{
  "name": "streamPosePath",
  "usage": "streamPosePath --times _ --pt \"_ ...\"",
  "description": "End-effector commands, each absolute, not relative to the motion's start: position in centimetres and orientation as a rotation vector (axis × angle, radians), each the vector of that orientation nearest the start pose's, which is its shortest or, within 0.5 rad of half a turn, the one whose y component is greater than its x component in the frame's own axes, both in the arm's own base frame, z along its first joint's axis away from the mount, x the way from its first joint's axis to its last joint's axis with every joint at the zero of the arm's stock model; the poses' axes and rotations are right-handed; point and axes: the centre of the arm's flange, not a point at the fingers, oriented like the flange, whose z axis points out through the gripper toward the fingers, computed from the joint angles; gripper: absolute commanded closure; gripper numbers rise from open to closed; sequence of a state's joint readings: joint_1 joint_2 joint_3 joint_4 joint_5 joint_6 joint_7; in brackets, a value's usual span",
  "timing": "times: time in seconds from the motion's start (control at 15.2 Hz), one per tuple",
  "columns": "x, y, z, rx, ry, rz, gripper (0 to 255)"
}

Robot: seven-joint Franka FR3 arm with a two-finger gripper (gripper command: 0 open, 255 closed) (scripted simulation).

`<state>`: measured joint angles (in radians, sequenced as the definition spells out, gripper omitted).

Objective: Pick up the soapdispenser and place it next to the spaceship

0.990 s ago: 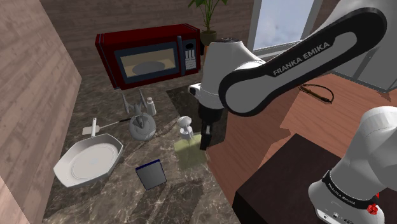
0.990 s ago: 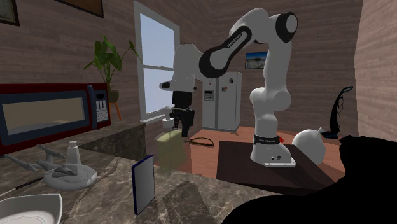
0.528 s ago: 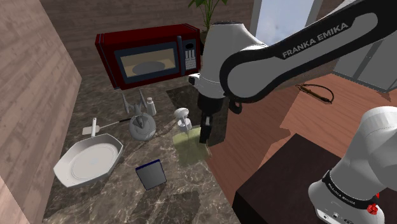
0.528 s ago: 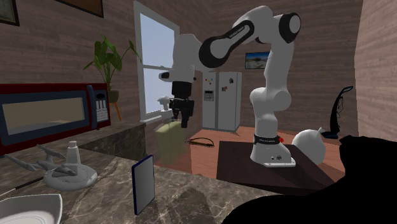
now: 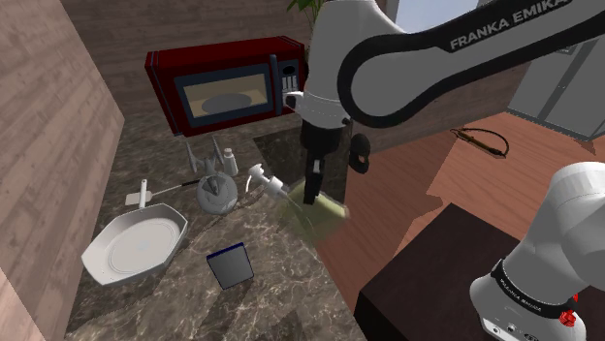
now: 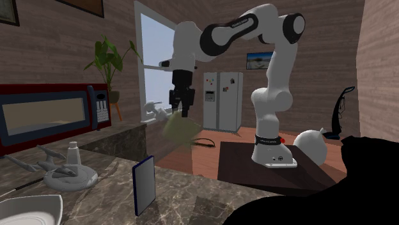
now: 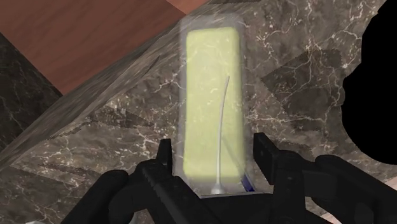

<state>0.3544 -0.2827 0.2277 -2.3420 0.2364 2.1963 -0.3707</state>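
Observation:
The soap dispenser (image 5: 318,209), a clear bottle of yellow-green liquid with a white pump (image 5: 260,178), hangs tilted above the marble counter's edge, pump pointing to the shoulder view's left. My gripper (image 5: 312,191) is shut on its upper part. In the second exterior view the soap dispenser (image 6: 180,128) slants under the gripper (image 6: 181,110) in front of the window. In the wrist view the bottle (image 7: 213,102) runs out from between the fingers (image 7: 167,160) of the gripper (image 7: 215,167). The grey spaceship (image 5: 215,184) (image 6: 61,169) stands on a round base, left of the dispenser.
A red microwave (image 5: 228,87) backs the counter (image 5: 281,291). A white shaker (image 5: 230,160) stands by the spaceship, a white dish (image 5: 136,247) and spatula (image 5: 145,194) farther left. A blue-edged panel (image 5: 231,266) stands upright near the front. Wooden floor lies past the counter's edge.
The gripper has risen with the soap dispenser, lifting it off the counter. The bottle went from upright to tilted, its pump swinging toward the spaceship.

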Motion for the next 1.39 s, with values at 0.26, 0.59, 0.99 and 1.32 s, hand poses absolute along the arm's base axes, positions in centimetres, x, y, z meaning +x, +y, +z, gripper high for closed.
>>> streamPosePath --times 0.26,0.59,0.99,1.32 --pt "38.7 27.0 48.8 -2.737 -1.193 -0.178 255" --pt "38.7 27.0 51.4 -2.737 -1.193 -0.178 255" --pt "38.7 27.0 54.6 -2.737 -1.193 -0.178 255" --pt "38.7 27.0 57.2 -2.737 -1.193 -0.178 255"
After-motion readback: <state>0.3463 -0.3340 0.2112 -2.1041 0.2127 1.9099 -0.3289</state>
